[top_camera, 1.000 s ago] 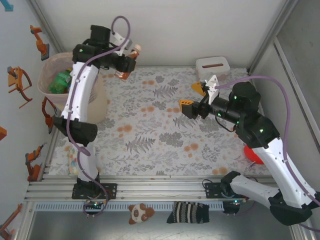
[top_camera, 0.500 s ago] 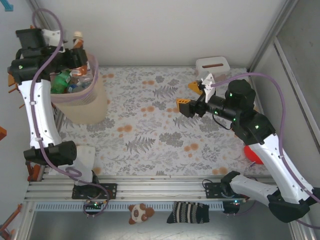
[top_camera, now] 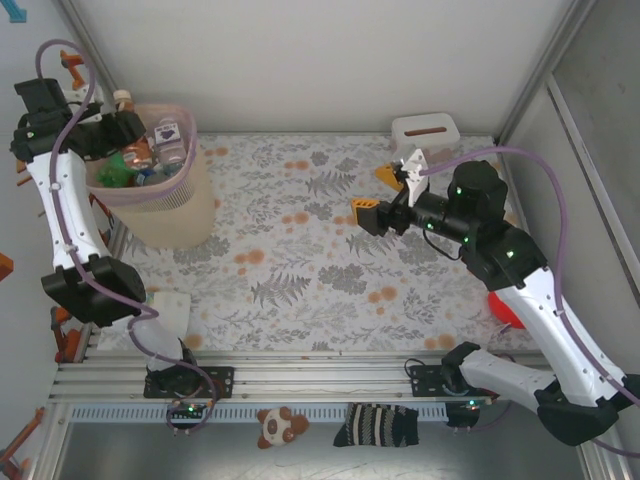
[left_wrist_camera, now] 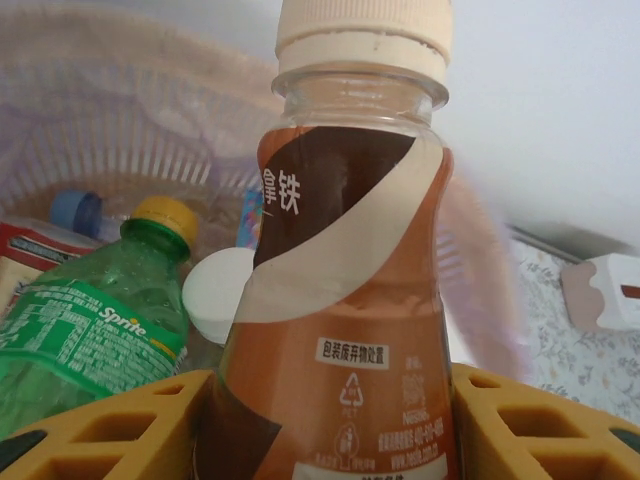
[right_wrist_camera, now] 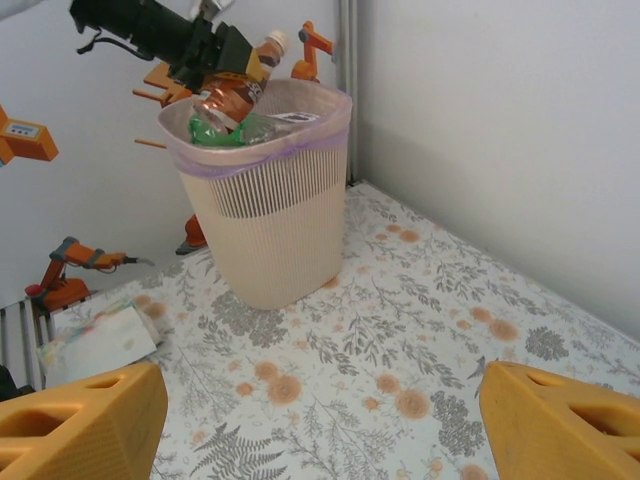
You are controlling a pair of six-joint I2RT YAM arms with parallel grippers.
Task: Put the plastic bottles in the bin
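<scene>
Pale-pink bin (top_camera: 170, 215) is standing far left.
Brown cream-capped bottle (left_wrist_camera: 345, 300) is hanging tilted over its rim; green bottle (left_wrist_camera: 80, 340) is lying inside.

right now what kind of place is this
Probably a robot lab test booth: a left arm and right arm bolted to a metal rail, plain white walls, and a flowered table with a bin of bottles.

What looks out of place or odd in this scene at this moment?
The bin is heaped: bottles reach its rim, so the brown bottle held over it may not settle inside. Past the table's near edge, a plush bear and a striped sock lie loose, unrelated to the task.
</scene>
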